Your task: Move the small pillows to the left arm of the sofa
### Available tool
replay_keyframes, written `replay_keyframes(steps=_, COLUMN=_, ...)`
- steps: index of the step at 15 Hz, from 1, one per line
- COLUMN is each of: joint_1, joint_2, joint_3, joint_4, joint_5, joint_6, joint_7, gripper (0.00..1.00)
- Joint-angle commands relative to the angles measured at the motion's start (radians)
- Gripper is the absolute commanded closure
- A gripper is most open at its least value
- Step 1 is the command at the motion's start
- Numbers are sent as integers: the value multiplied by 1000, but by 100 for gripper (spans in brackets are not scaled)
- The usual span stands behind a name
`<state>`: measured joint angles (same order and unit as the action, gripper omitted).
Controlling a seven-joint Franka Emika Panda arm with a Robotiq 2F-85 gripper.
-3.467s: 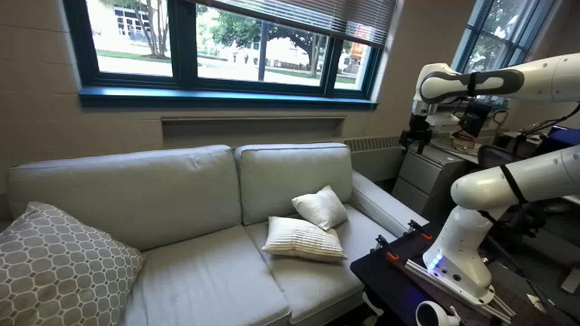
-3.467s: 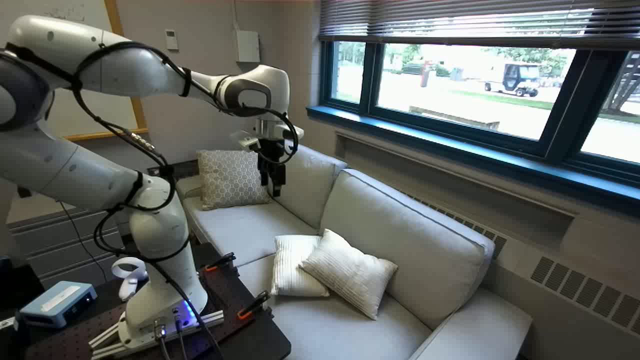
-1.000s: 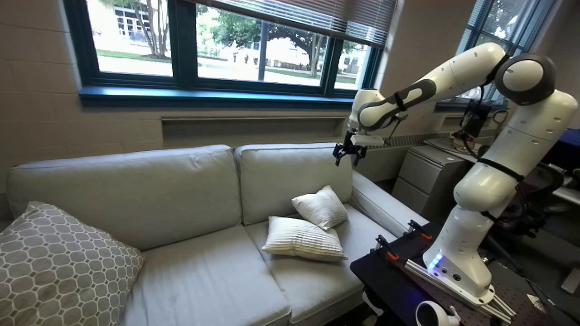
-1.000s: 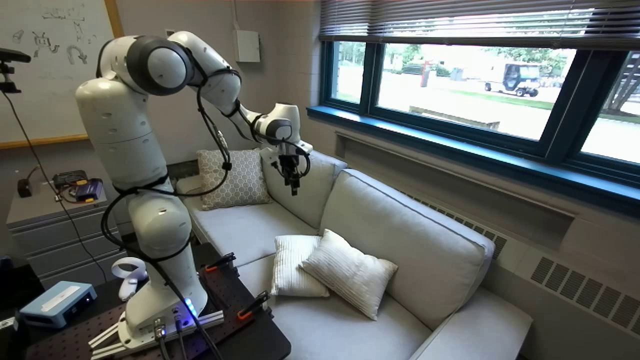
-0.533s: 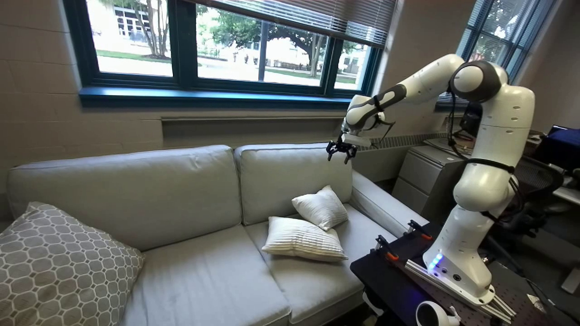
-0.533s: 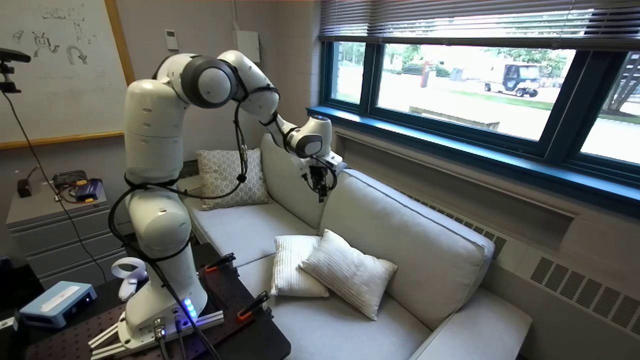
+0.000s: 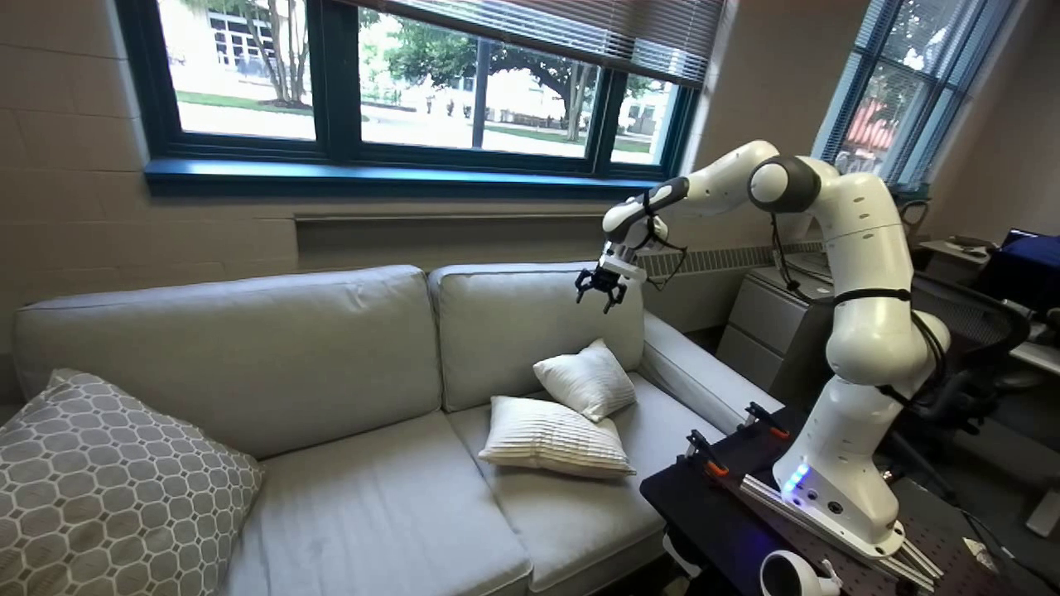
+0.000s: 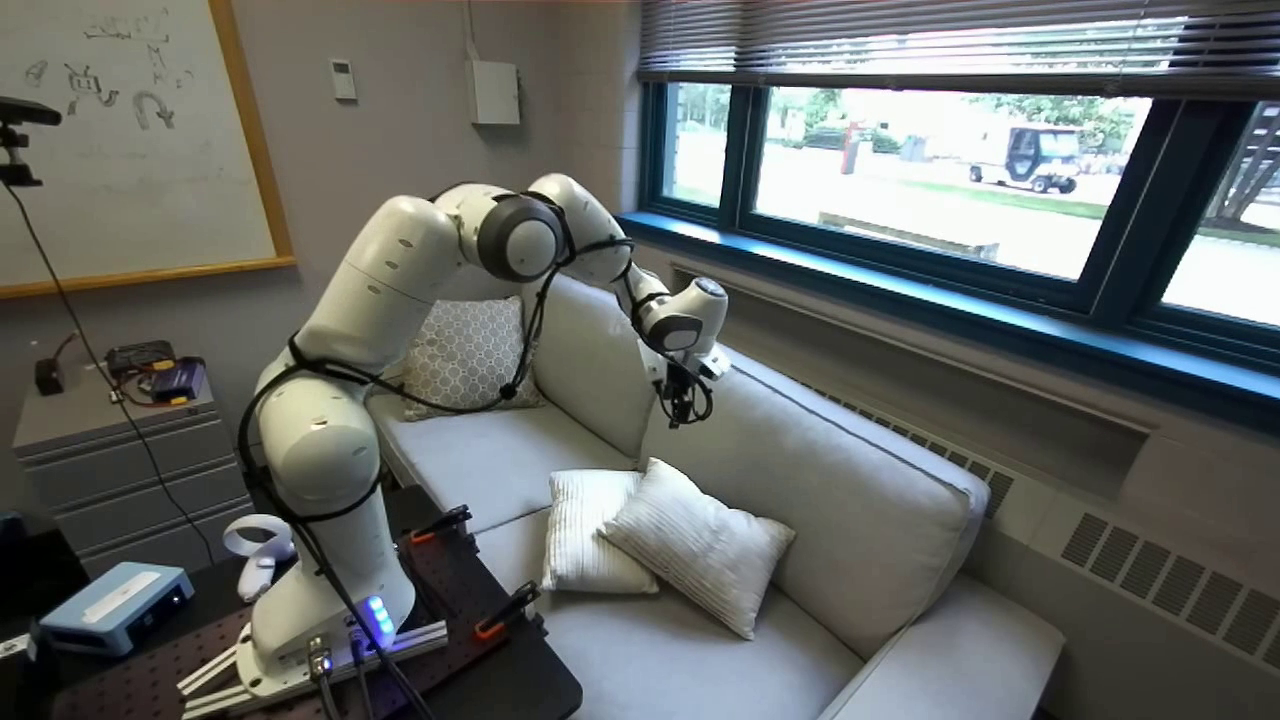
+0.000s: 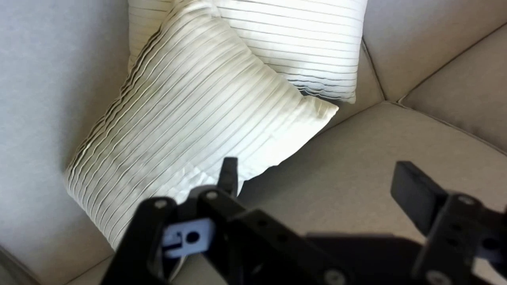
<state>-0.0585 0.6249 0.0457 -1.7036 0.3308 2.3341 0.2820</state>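
The black two-fingered gripper (image 9: 317,170) hangs above the top pillow (image 9: 198,114), a small off-white square of ribbed cloth. The jaws stand wide apart, holding nothing. This looks like the reaching step; next, it should go down and pinch the top pillow's edge. In the wrist view, the gripper hides some of the top pillow. The bottom pillow (image 9: 305,43), off-white and ribbed too, is partly hidden under it. Both lie on a wide, pale cloth sofa (image 7: 356,505). Near the top pillow, but apart, is a pale padded armrest (image 7: 704,377). I can't tell if it's the left one.
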Motion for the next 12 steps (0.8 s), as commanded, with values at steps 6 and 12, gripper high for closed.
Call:
replay_keyframes(steps=6, joint_1=6, joint_2=418, joint_3=-40, joint_4=497, joint_5=36, joint_6=-176, joint_7=217, gripper=0)
replay_keyframes(steps=12, joint_1=8, joint_2=439, joint_3=-35, joint_4=541, joint_5=30, joint_6=-230, joint_7=232, gripper=0)
